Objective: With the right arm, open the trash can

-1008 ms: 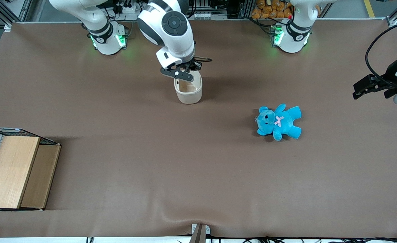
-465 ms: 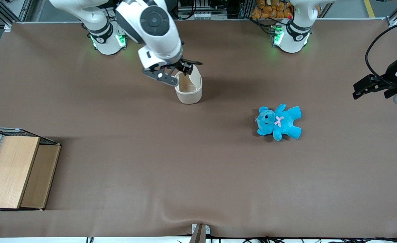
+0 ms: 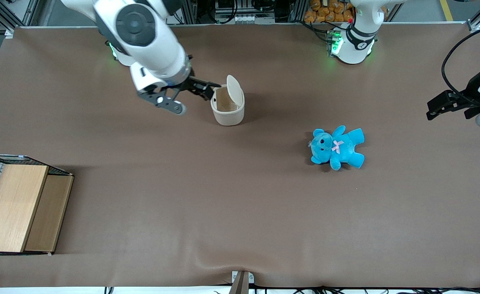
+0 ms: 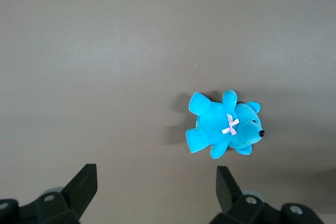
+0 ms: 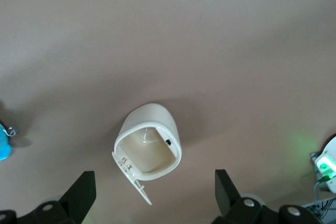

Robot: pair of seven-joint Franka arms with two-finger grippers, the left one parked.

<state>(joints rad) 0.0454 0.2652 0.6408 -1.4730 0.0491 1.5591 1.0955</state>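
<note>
You are looking at a smooth, matte beige-cream trash can point(image 3: 227, 108) of rounded-square plastic, sitting upright on the brown cloth-covered table point(image 3: 240, 204) toward the working arm's end, with a soft blue teddy point(image 3: 336, 147) lying well apart from it toward the parked arm's end. The flat hinged lid point(image 3: 234, 89) is standing up off the rim, leaving the mouth open and the bare inner walls point(image 5: 149, 148) showing in the right wrist view. The right arm point(image 3: 141, 36), glossy white with a dark round joint cap, is reaching over the table and angling down toward the can. The gripper point(image 3: 190, 96) is hanging high above the can, apart from it, with its two black fingers point(image 5: 79, 195) spread wide and pinching nothing. A wooden box point(image 3: 19, 208) with flat, grained panels is resting at the table edge at the working arm's end, nearer to the front camera than the can.
</note>
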